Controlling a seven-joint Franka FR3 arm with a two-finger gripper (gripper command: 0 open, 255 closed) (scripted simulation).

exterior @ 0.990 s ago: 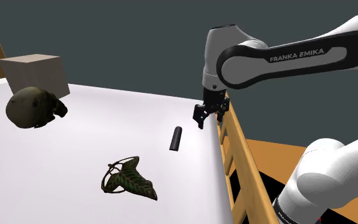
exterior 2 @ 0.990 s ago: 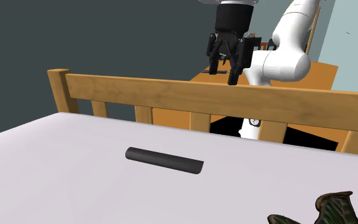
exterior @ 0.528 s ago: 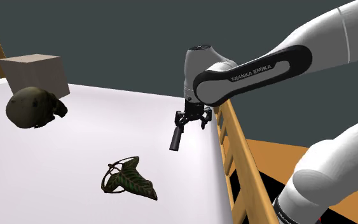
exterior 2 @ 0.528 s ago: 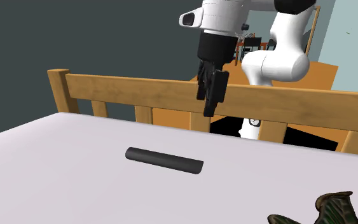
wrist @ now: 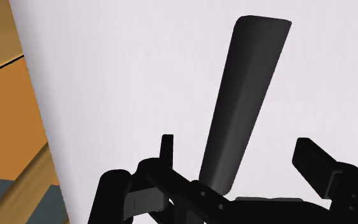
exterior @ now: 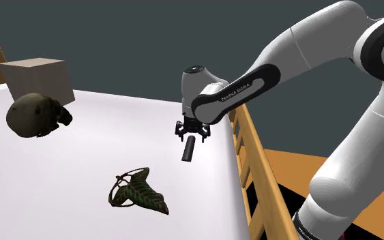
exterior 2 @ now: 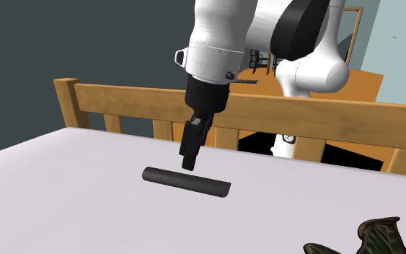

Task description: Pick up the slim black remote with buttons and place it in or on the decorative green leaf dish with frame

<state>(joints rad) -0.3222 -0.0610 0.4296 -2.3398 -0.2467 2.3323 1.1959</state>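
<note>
While my fingers stand apart, my gripper (wrist: 238,160) hovers low over one end of the slim black remote (wrist: 247,95), which lies flat on the white surface (exterior: 74,170) near the wooden rail (exterior 2: 316,113), straddled but not clasped. Nothing is lifted yet. By my reckoning the grasp, the carry and the release onto the green leaf dish (exterior: 139,191), well apart from the remote, are all left to do.

On my shoulder feed I see a white bed (exterior: 54,184) with a slatted wooden rail (exterior: 253,167) along its right edge. Far back on the left sits a plain beige box (exterior: 37,76), with a lumpy olive-brown object (exterior: 35,114) just in front of it. A dark grey wall (exterior: 115,41) stands behind, and there is orange-brown floor (exterior: 294,167) beyond the rail.
</note>
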